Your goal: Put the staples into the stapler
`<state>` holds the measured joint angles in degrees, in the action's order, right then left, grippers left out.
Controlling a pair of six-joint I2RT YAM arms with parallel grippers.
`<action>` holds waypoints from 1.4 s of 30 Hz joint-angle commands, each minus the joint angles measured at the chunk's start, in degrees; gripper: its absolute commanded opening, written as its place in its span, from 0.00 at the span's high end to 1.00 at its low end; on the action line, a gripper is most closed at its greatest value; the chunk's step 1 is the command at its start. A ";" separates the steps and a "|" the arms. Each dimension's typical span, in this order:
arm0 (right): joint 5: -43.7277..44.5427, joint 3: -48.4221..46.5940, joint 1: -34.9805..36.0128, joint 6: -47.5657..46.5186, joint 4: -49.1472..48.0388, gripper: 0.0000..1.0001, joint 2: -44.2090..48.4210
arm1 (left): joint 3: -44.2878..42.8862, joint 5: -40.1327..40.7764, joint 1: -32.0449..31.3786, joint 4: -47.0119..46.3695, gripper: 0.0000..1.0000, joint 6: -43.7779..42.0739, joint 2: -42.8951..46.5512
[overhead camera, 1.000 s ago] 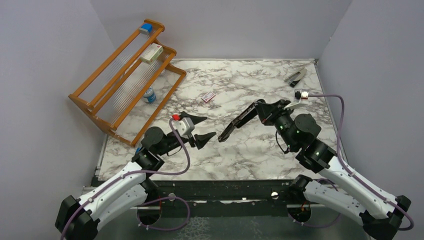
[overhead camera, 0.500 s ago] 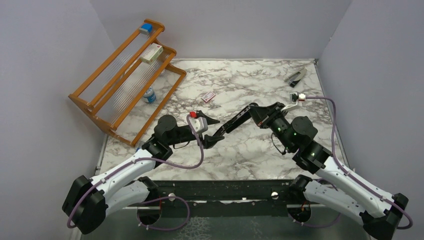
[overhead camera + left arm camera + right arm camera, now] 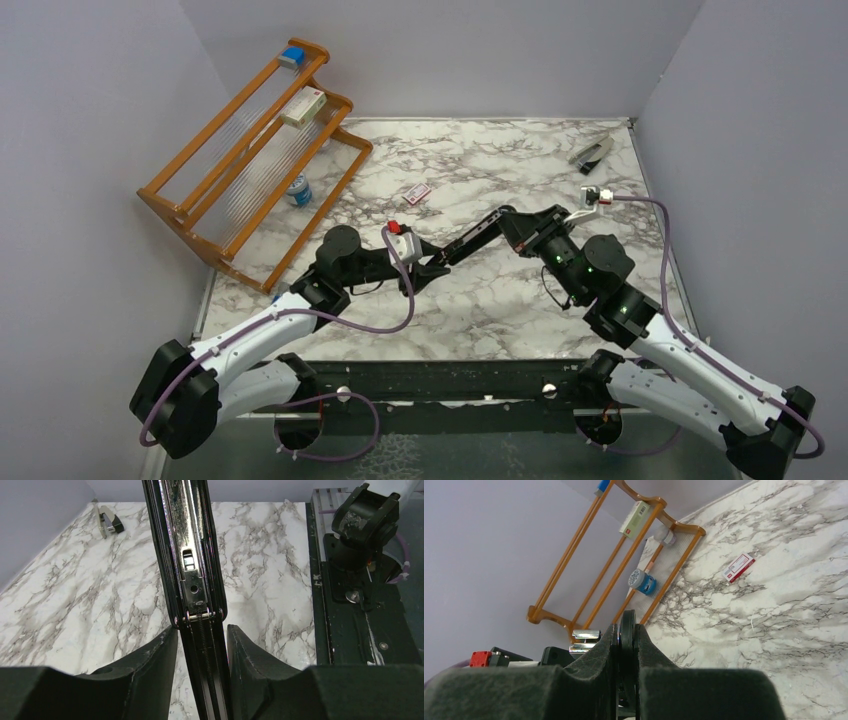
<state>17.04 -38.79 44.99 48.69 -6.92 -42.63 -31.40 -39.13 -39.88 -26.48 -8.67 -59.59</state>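
Status: loading is not yet started, in my judgement. The right gripper (image 3: 515, 225) is clamped tight on one end of the stapler (image 3: 470, 240) and holds it raised above the table (image 3: 500, 310), slanting toward the left arm. The left gripper (image 3: 200, 630) straddles the free end, one finger close on each side of the black body; whether the fingers (image 3: 160, 655) press on it or stand just clear I cannot tell. The silver inner rail (image 3: 186, 530) faces the left wrist camera, and I see no staple strip in it. The staples are visible only as the red-and-white packet (image 3: 417, 193), lying flat on the table well apart from both grippers; no loose strip shows. Remaining steps, as I judge them: expose the rail fully; fetch a strip; seat it; close the stapler.
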 commanded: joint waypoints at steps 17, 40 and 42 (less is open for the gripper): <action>2.14 -0.10 0.09 0.70 -2.52 0.88 3.40 | -3.50 5.14 -0.29 -0.20 1.00 -1.71 0.34; 11.91 -0.58 0.02 -6.30 10.87 0.58 14.11 | -6.91 0.16 0.06 12.24 1.00 -17.00 0.33; 9.06 -1.43 0.07 -9.51 12.58 0.58 13.73 | -10.32 -1.57 0.06 21.32 1.00 -23.30 -3.11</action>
<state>27.81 -38.02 44.99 46.44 1.87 -28.84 -34.65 -36.18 -40.10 -16.19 -19.49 -58.72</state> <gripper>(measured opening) 0.418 0.321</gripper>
